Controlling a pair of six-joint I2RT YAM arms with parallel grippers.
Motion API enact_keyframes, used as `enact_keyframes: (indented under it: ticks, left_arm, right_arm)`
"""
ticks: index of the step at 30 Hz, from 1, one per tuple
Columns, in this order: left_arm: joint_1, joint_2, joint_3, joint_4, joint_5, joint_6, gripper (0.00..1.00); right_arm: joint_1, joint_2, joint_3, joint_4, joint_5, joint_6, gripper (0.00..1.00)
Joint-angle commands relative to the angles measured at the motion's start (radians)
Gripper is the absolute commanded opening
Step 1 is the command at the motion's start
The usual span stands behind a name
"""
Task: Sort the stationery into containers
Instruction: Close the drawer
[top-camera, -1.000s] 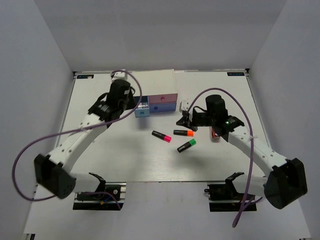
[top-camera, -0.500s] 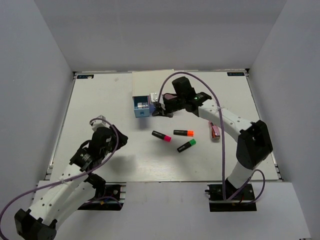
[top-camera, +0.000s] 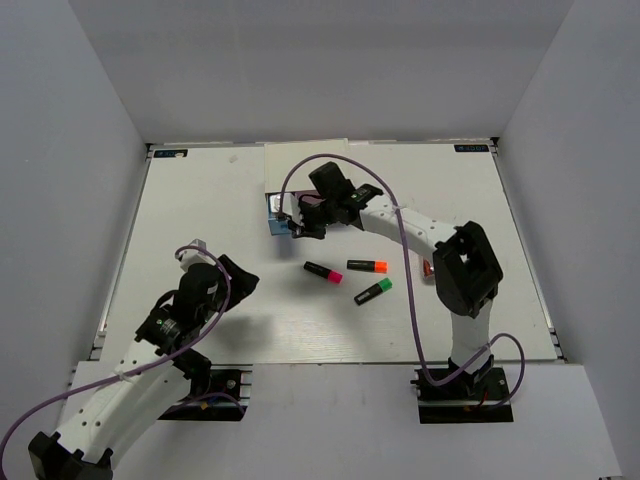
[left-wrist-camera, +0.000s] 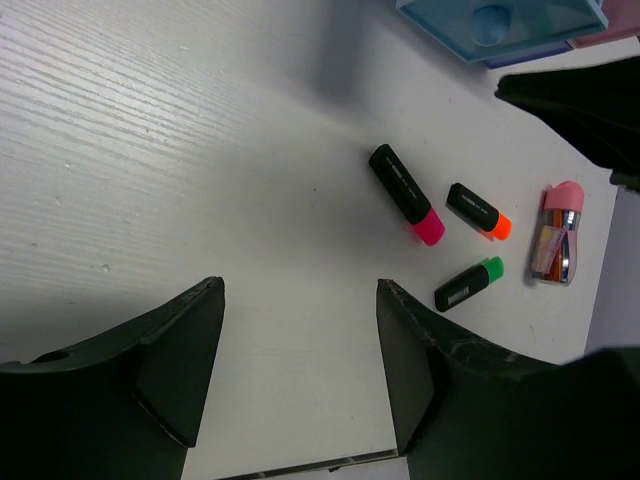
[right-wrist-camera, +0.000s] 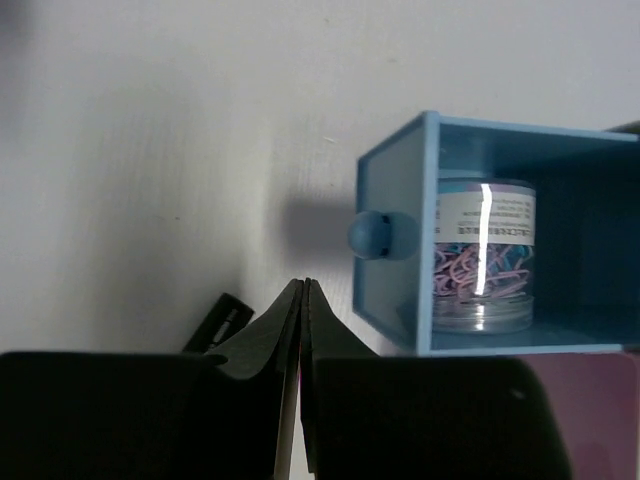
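My right pincer (right-wrist-camera: 303, 290), tips together and empty, is just beside the knob (right-wrist-camera: 378, 236) of the open light blue drawer (right-wrist-camera: 396, 310) holding the lilac clip box (right-wrist-camera: 485, 262). Risk: an off-centre push could skew or jam the drawer. My left pincer (left-wrist-camera: 298, 300) is spread and empty. The highlighters (top-camera: 367, 265) lie loose, well apart from the drawer.

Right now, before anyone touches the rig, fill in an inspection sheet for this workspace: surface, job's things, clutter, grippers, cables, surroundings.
Surface: white table, ribbed.
Job's things: pink-capped highlighter, orange-capped highlighter and green-capped highlighter lie loose mid-table. A clear container with a pink cap lies to their right. The light blue drawer stands open with a clear tub of clips inside.
Clutter: nothing seen.
Grippers: left gripper open and empty, above the near-left table. Right gripper shut and empty, close to the drawer's knob.
Cables: a purple cable loops over each arm.
Surroundings: grey walls on three sides.
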Motion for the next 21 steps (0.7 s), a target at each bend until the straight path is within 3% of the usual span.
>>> enact_keyframes:
  ticks: [1, 13, 21]
  left_arm:
    - [-0.004, 0.005, -0.001, 0.014, 0.000, -0.001, 0.72]
    - [-0.004, -0.013, -0.010, 0.012, -0.009, -0.011, 0.74]
    - [-0.004, 0.005, -0.010, 0.041, 0.000, -0.011, 0.74]
  right_arm:
    - [0.016, 0.030, 0.058, 0.076, 0.133, 0.046, 0.05]
    - [0.020, 0.101, 0.098, 0.274, 0.412, 0.130, 0.07]
    - [0.022, 0.116, 0.096, 0.367, 0.505, 0.144, 0.10]
